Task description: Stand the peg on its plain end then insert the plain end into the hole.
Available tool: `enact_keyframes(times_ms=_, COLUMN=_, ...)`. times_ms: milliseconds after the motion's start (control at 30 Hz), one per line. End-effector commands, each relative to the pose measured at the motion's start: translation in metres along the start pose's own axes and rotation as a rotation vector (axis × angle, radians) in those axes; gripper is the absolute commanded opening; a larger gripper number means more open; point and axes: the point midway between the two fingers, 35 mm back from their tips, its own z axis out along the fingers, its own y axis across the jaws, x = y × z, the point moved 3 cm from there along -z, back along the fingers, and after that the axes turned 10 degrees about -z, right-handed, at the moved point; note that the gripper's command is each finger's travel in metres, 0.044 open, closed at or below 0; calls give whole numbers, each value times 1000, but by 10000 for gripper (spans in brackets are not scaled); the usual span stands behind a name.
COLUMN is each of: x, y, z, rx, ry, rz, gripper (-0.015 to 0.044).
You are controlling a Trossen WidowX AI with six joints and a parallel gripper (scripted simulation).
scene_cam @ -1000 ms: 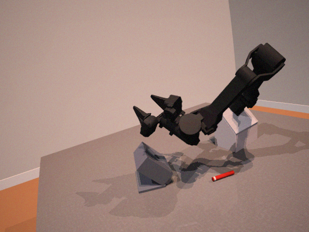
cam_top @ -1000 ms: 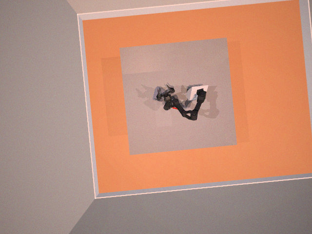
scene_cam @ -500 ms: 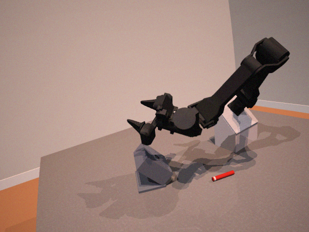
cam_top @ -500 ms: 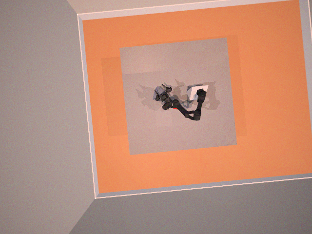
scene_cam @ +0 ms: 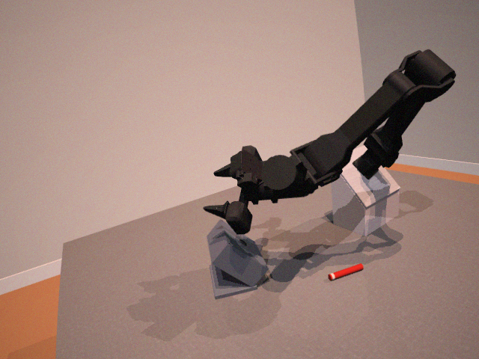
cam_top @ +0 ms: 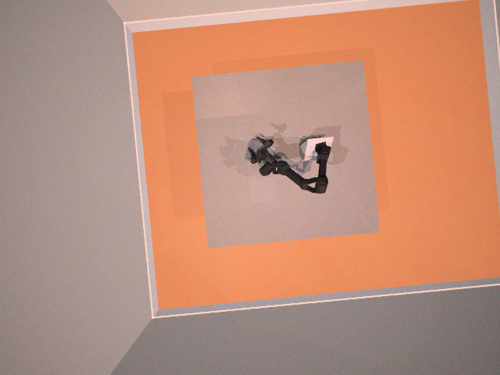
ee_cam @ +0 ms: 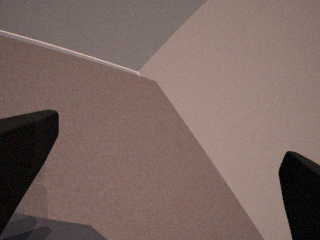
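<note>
The red peg (scene_cam: 348, 271) lies on its side on the table, its white band at the end toward the panel; the arm hides it in the top view. The grey sloped panel (scene_cam: 233, 264) (cam_top: 253, 144) stands on the table to the left of the peg in the exterior view. Its hole (scene_cam: 242, 242) shows partly below the lower finger. My gripper (scene_cam: 209, 191) (ee_cam: 172, 143) is wide open and empty. It is above the panel, away from the peg, with its fingers pointing sideways past the panel. The wrist view shows only a corner of the panel (ee_cam: 75, 233) at the bottom left.
The pale block (scene_cam: 349, 203) (cam_top: 312, 148) under the arm's base stands behind the peg in the exterior view. The arm (scene_cam: 371, 106) (cam_top: 294, 174) reaches over the table (scene_cam: 348, 328) (cam_top: 282, 218). Shadows lie around the panel and the base block.
</note>
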Motion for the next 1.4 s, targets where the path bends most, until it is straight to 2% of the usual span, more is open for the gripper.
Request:
enact_keyframes(times_ms=0, x=2, y=4, z=-5, rx=-84, ry=70, rz=-30, gripper=440)
enact_keyframes(times_ms=733, x=49, y=35, z=-70, rx=-523, ry=528, rz=-118, gripper=440)
enact_keyframes(times_ms=1367, x=73, y=49, z=-158, rx=-947, ry=993, rz=-47, gripper=440)
